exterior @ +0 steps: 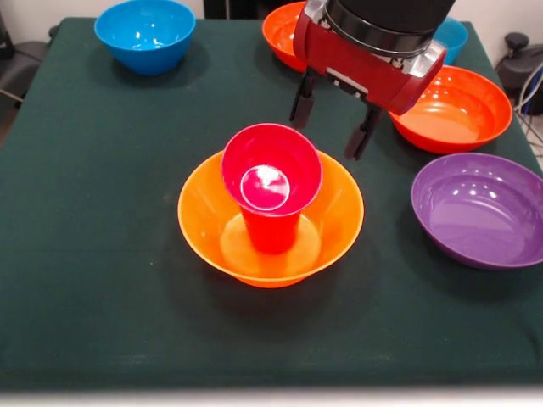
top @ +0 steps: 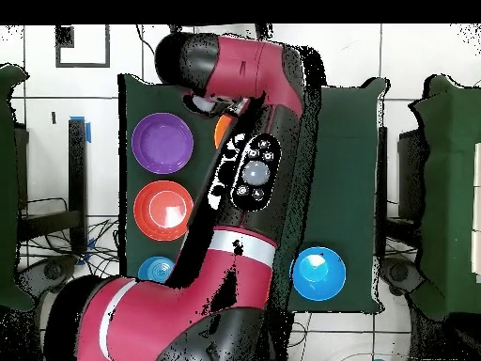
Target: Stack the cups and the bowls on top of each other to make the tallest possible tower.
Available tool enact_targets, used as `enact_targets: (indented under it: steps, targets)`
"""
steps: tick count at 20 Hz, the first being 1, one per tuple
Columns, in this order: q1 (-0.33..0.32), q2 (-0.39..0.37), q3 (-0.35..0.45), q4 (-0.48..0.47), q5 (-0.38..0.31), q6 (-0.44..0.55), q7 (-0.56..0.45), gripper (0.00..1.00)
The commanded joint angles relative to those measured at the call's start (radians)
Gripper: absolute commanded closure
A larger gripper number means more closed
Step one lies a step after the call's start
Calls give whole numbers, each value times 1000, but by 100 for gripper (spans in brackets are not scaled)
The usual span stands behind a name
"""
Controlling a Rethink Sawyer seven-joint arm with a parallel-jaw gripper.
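The tower [exterior: 271, 219] stands near the middle of the desk [exterior: 85, 254]: a large yellow-orange bowl [exterior: 204, 222] as base, an orange-red cup [exterior: 271, 231] upright in its well, and a small magenta bowl [exterior: 271, 170] perched on the cup's rim, tipped towards the near side so its inside shows. That tilt is the weak point. As I judge it, the next piece should only go on once this bowl sits level, lowered straight down and let go gently, because a sideways nudge could roll it off. The gripper [exterior: 333, 120] hangs just behind the tower, its fingers [exterior: 303, 97] apart and empty. To the right lie a purple bowl [exterior: 480, 209] and an orange-red bowl [exterior: 454, 108]; a blue bowl [exterior: 145, 34] sits far left.
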Motion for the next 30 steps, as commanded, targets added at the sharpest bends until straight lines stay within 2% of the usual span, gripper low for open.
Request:
enact_targets:
  steps: [1, 7, 9, 10, 13, 18, 27, 29, 30]
  targets:
    - [0, 5, 46, 4, 12, 102, 191, 0]
    - [-17, -2, 48, 56, 8, 42, 180, 0]
    - [-57, 36, 53, 38, -3, -5, 147, 0]
    - [-79, 68, 66, 6, 5, 13, 134, 0]
    - [-77, 93, 55, -5, 0, -14, 163, 0]
    - [-78, 52, 65, 71, 4, -33, 160, 0]
    - [-80, 55, 97, 144, 4, -130, 139, 0]
    - [-75, 17, 104, 199, 7, -153, 127, 0]
    - [-65, -30, 102, 246, 9, -150, 114, 0]
